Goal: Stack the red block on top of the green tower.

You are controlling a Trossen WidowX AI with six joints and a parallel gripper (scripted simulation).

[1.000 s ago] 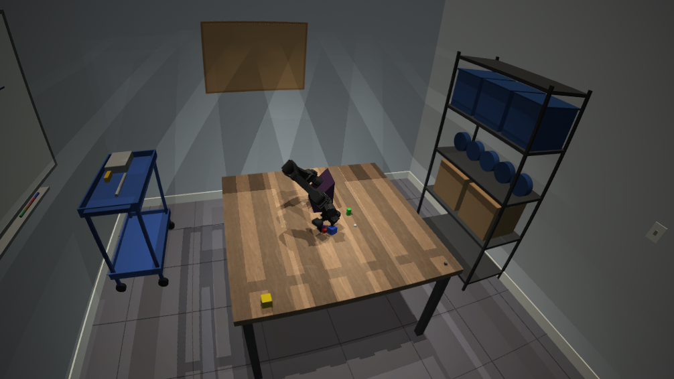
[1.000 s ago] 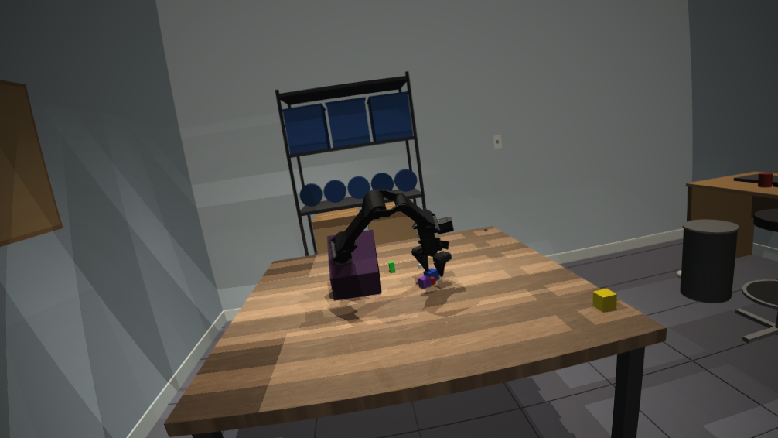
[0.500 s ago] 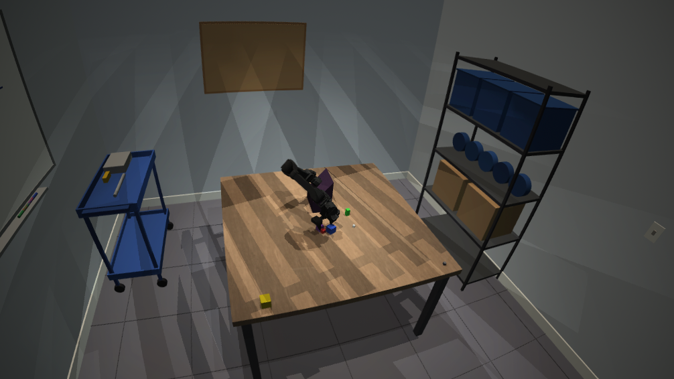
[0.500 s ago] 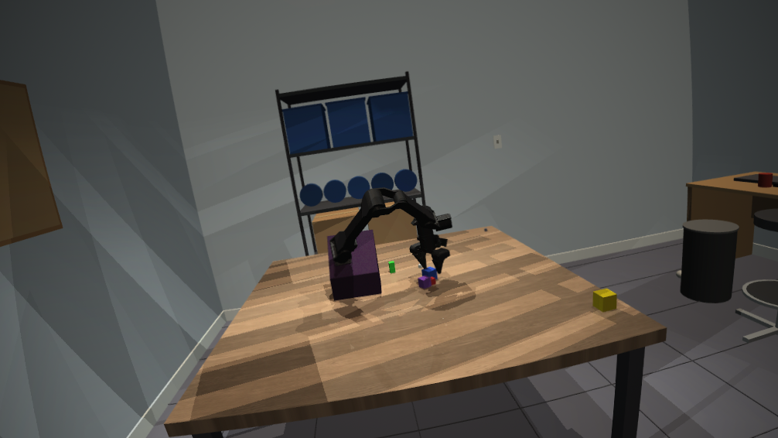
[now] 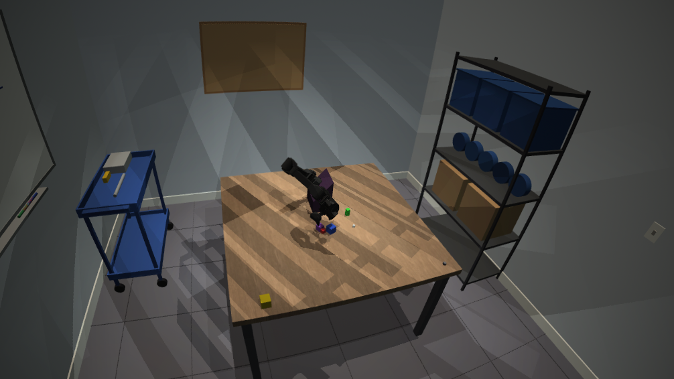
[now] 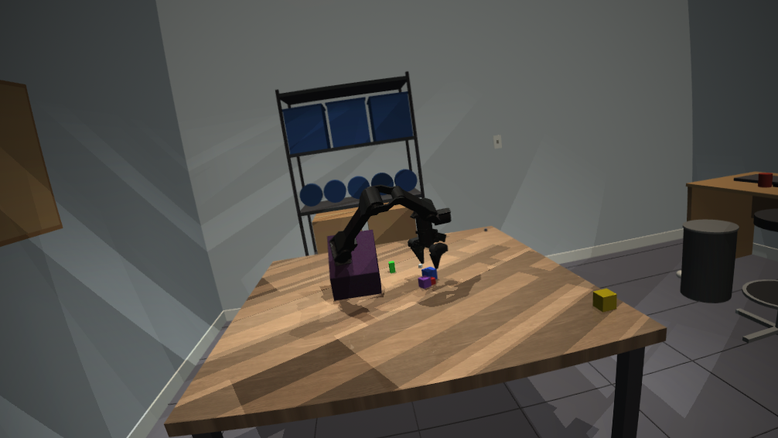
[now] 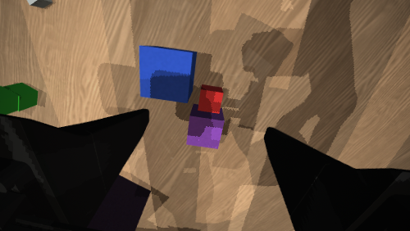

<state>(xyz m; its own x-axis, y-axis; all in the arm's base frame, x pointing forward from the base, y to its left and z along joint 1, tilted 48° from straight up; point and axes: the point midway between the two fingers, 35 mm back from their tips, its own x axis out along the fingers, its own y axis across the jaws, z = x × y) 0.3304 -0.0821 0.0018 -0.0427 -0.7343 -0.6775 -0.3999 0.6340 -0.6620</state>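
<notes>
The small red block is down on the table, close against a purple block. The green tower stands apart, nearer the arm's base, at the left edge of the wrist view. My gripper is wide open and empty. It points down above the red and purple blocks, and both lie between its fingertips as the wrist camera sees them.
The purple block and a larger blue block crowd the red one. A tiny white block lies beyond the blue block. A yellow block is far off. A dark purple box stands at the arm's base.
</notes>
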